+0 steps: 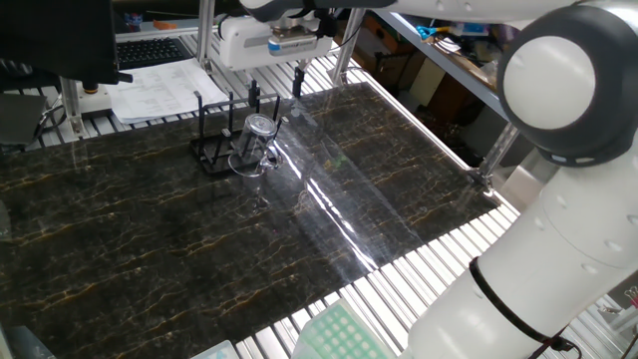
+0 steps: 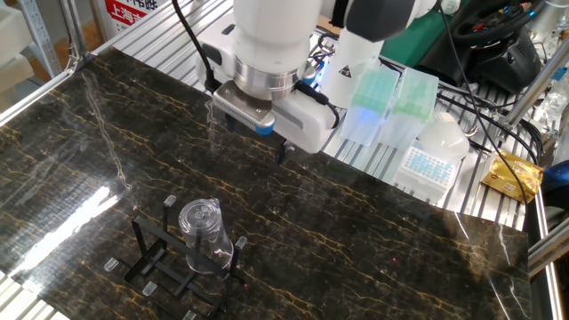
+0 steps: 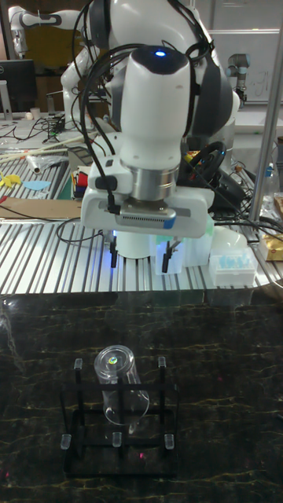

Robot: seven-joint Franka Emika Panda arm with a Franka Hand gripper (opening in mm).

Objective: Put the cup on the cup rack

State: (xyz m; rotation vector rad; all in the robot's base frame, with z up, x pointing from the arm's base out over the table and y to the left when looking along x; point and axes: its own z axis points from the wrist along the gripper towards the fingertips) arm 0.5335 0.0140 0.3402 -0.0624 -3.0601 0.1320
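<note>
The cup (image 1: 258,141) is a clear glass mug resting tilted among the pegs of the cup rack (image 1: 211,151), a black wire stand near the table's back edge. The other fixed view shows the cup (image 2: 204,236) over the cup rack's base (image 2: 148,264), and the tall view shows the cup (image 3: 119,387) inside the cup rack (image 3: 118,449). My gripper (image 1: 275,87) hangs open and empty, above and behind the rack, well clear of the cup. The same gripper (image 2: 250,133) (image 3: 140,258) holds nothing between its fingers.
Green pipette tip boxes (image 2: 380,98) and a white domed lid (image 2: 442,135) sit on the slatted bench behind the dark marble table (image 2: 373,231). Papers (image 1: 158,90) and a keyboard (image 1: 150,48) lie beyond the rack. One of the same green boxes shows at the table's near edge.
</note>
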